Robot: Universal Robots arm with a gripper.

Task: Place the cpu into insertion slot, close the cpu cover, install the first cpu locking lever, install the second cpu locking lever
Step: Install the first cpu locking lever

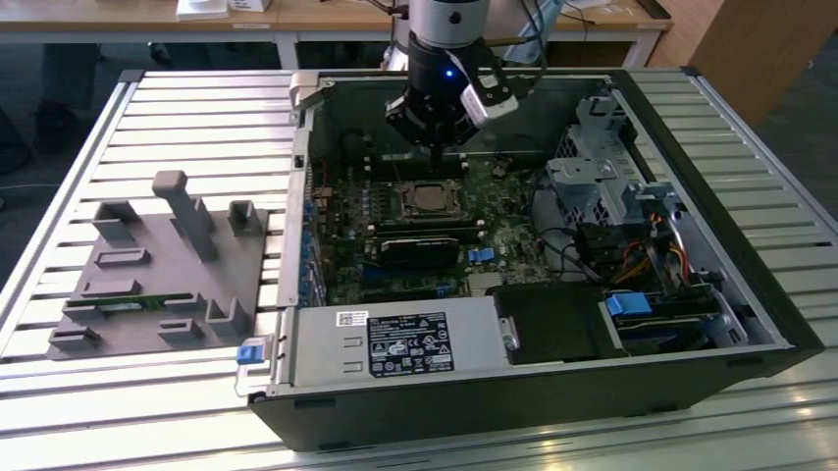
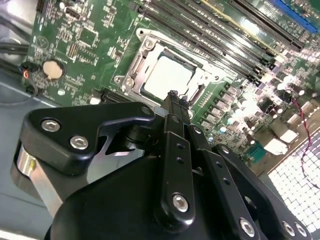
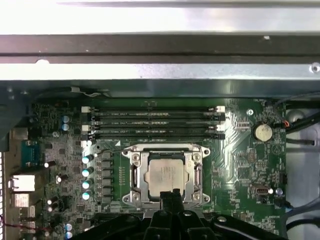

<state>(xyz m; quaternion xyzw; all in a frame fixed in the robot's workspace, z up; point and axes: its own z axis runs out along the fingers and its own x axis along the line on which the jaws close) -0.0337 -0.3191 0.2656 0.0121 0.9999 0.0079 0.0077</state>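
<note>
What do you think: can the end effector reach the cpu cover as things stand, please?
Probably yes. The end effector hangs close by the edge of the cpu cover, and nothing stands between them; the cover lies flat around the cpu, open from above.

Open computer case (image 1: 524,402), gripper (image 1: 439,155) near cpu (image 1: 426,200) (lying flat)

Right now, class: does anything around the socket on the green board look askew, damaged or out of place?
Nothing stands out. The cpu lies square in the insertion slot, the cpu cover frames it evenly, and the gripper is at the slot's edge.
</note>
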